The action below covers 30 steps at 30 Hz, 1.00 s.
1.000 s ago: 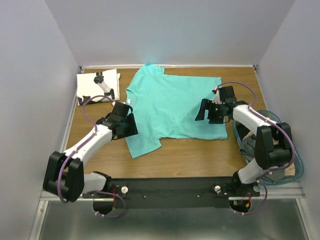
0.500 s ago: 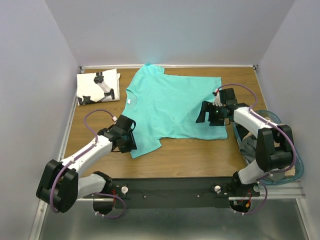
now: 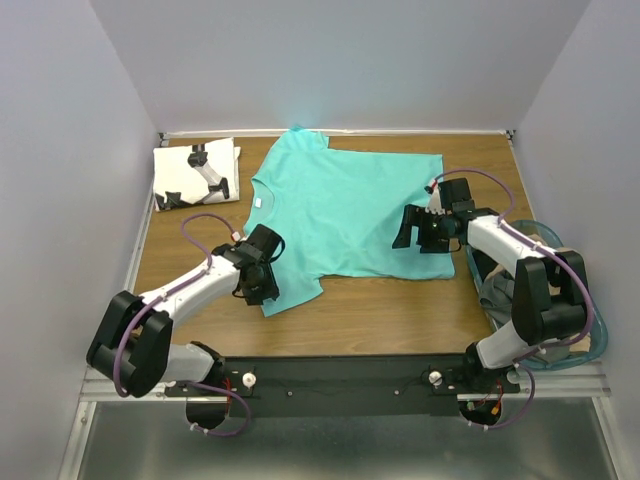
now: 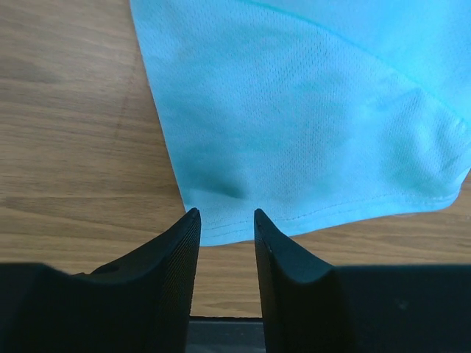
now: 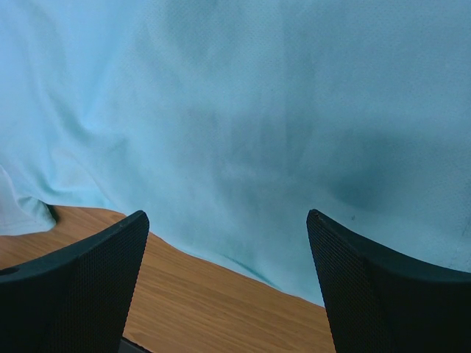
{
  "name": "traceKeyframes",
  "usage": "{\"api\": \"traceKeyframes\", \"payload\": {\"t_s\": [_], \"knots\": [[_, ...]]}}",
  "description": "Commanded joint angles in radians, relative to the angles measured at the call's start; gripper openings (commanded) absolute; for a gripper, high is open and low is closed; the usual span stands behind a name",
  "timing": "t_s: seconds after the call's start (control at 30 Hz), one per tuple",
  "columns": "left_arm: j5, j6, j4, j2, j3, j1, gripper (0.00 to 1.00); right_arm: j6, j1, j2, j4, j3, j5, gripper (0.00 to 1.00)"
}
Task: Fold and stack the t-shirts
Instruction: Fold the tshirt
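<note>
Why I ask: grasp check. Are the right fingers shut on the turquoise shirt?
No, the right fingers stand wide apart, turquoise shirt visible between them.

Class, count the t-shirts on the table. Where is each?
2. The turquoise t-shirt lies spread on the table, central; the white t-shirt sits folded at its far left corner. Grey cloth off the right edge may be another.

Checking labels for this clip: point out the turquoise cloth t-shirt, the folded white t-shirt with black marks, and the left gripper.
Turquoise cloth t-shirt [image 3: 350, 210]: top view, middle of body.
Folded white t-shirt with black marks [image 3: 177, 168]: top view, white patch.
Left gripper [image 4: 227, 217]: left wrist view, between fingertips.
</note>
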Motion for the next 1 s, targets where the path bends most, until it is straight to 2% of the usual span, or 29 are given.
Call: {"api": "traceKeyframes", "payload": {"t_s": [0.0, 0.33, 0.87, 0.97], "knots": [[-0.083, -0.039, -0.081, 0.023, 0.031, -0.007, 0.44, -0.023, 0.007, -0.023, -0.014, -0.020, 0.022, 0.94], [-0.029, -0.078, -0.113, -0.015, 0.009, -0.026, 0.45, -0.028, 0.007, 0.000, -0.014, -0.006, 0.013, 0.94], [-0.029, -0.035, -0.102, 0.114, 0.040, -0.066, 0.45, -0.031, 0.008, -0.013, -0.014, -0.006, 0.016, 0.95], [-0.045, -0.034, -0.107, 0.132, 0.050, -0.067, 0.43, -0.029, 0.008, -0.018, -0.014, -0.009, 0.016, 0.95]]}}
